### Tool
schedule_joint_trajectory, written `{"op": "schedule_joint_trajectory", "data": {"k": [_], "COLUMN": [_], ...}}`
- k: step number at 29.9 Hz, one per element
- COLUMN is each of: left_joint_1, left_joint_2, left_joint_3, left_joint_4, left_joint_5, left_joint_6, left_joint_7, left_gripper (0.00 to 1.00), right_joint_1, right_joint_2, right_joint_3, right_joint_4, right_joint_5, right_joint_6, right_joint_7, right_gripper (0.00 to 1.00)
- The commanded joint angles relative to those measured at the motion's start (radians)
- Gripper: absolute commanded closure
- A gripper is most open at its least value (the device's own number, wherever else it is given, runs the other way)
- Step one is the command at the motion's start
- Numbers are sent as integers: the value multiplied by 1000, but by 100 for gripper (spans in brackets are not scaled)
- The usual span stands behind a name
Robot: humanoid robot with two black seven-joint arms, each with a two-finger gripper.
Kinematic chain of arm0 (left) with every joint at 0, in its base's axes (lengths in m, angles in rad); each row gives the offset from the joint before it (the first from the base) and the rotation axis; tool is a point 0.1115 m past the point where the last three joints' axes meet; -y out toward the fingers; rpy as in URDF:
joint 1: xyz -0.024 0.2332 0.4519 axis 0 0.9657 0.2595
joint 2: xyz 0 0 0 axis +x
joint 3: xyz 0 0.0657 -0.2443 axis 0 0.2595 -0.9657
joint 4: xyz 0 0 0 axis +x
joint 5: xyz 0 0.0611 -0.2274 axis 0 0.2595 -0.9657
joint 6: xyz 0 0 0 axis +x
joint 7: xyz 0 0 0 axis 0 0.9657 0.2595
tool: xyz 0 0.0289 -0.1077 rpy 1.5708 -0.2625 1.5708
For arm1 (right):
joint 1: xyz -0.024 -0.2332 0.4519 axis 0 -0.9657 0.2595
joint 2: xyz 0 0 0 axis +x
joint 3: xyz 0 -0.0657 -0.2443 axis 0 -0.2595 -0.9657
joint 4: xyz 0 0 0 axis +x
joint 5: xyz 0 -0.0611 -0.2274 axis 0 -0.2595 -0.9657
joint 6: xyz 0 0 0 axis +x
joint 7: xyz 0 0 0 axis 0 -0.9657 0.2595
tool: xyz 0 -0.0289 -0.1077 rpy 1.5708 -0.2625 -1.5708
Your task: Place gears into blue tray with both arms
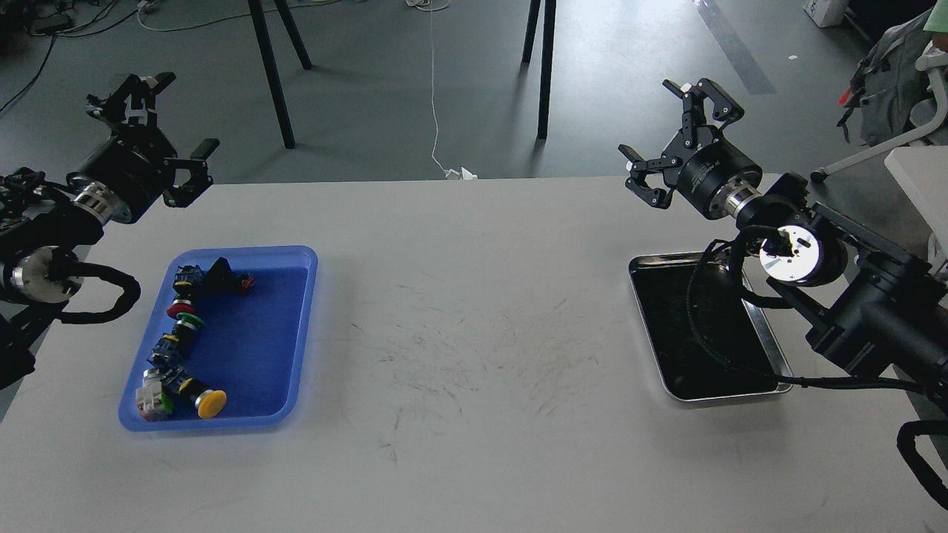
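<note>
The blue tray (292, 337) lies on the left of the white table and holds several colourful-capped push-button switches (185, 326) along its left side. I cannot make out any gears; none stand out on the table or in either tray. My left gripper (192, 109) hovers open above the table's far left edge, behind the blue tray, with nothing between its fingers. My right gripper (646, 117) hovers open and empty above the far right edge, behind the silver tray.
A shiny silver metal tray (770, 348) with a dark bottom lies at the right, partly under my right arm and its cable. The table's middle (474, 333) shows only scuff marks. Black stand legs (270, 74) are on the floor beyond.
</note>
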Motion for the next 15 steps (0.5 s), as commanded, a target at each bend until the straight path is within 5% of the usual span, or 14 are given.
{"op": "schedule_joint_trajectory", "data": {"k": [1, 15], "left_joint_1": [0, 3], "left_joint_2": [6, 1], "left_joint_3": [-2, 9], "left_joint_4": [-5, 0], "left_joint_5": [41, 52], "left_joint_6": [4, 0], "left_joint_7": [-34, -25], "left_gripper": [1, 1], "right_joint_1": [-1, -3], "right_joint_2": [-2, -3], "right_joint_3": [0, 2], "right_joint_4": [1, 1], "right_joint_5": [0, 0], "right_joint_6": [0, 0], "right_joint_7": [0, 1], "right_gripper": [1, 1]}}
